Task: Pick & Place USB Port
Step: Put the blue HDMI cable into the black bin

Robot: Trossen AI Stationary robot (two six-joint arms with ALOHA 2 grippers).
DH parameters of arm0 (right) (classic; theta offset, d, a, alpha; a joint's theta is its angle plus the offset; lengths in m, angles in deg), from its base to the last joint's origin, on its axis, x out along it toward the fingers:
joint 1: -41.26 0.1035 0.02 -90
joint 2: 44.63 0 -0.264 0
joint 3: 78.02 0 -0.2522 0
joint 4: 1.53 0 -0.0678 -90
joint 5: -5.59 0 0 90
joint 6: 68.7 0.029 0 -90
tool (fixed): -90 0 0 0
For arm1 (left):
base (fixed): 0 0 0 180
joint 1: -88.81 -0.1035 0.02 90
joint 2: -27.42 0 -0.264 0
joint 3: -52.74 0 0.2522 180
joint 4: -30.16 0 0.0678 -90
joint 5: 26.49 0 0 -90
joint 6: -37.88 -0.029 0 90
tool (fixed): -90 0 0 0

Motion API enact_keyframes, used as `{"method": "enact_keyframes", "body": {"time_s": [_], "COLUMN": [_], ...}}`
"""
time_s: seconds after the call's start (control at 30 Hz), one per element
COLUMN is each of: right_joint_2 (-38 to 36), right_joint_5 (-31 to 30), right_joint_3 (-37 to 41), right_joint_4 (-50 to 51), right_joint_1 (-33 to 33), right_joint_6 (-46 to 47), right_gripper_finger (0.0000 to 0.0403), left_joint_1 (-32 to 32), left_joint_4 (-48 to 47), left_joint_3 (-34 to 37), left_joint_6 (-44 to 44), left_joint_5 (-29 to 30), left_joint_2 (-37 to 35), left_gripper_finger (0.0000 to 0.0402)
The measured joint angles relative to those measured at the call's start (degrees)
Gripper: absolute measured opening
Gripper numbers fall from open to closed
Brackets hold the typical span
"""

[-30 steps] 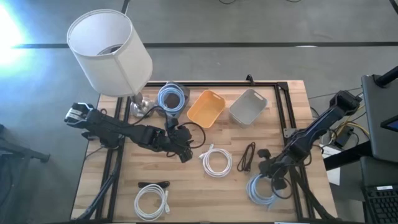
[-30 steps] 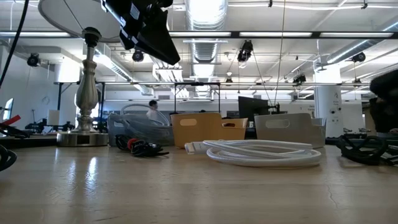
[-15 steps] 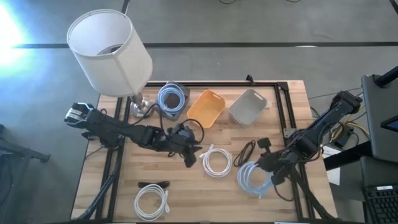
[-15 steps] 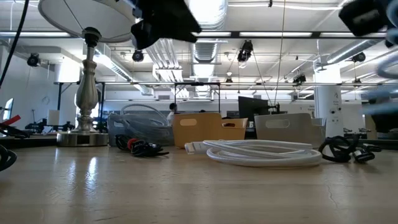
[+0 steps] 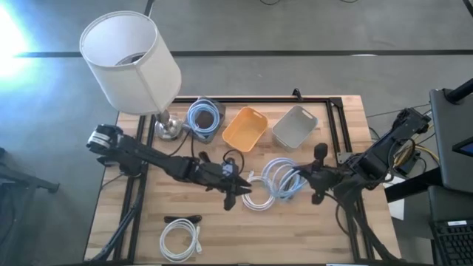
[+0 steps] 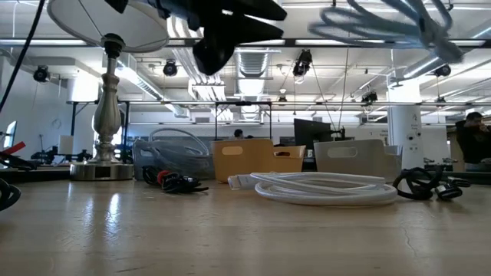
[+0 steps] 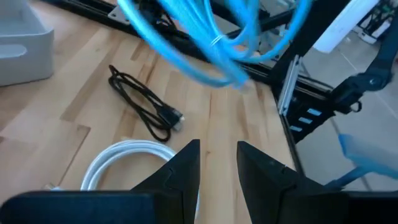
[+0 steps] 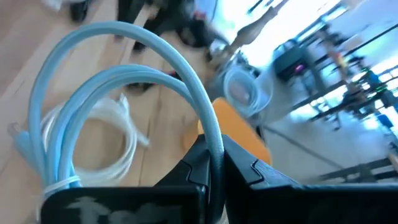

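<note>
Blue cable (image 5: 283, 179) hung clamped in our right end effector (image 5: 304, 174) above the counter (image 5: 222, 229); our left end effector (image 5: 238, 193) was narrowly open.

Wooden table (image 5: 222, 233); lamp (image 5: 167, 127); orange bin (image 5: 244, 128); grey bin (image 5: 295, 126); white cable coils (image 5: 179, 239); black cable (image 5: 182, 219).

You had bright ceiling lights (image 6: 249, 14), glare at the high view's left edge, and a motion-blurred blue cable (image 7: 211, 37).
</note>
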Motion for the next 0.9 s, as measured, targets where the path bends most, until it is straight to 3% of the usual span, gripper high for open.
{"method": "enact_keyframes", "body": {"time_s": [0.23, 0.9], "right_joint_2": [1.0, 7.7], "right_joint_5": [-0.9, -1.0], "right_joint_3": [1.1, 0.9], "right_joint_4": [-10.9, -20.2], "right_joint_1": [-0.9, -8.7], "right_joint_6": [-7.2, -15.2], "right_gripper_finger": [0.0013, 0.0013], "left_joint_1": [-0.2, -0.8], "left_joint_4": [4.9, 6.4], "left_joint_3": [0.0, -0.2], "left_joint_6": [-4.6, -14.8], "left_joint_5": [-0.6, -2.9], "left_joint_2": [3.5, 3.8], "left_gripper_finger": [0.0108, 0.0108]}}
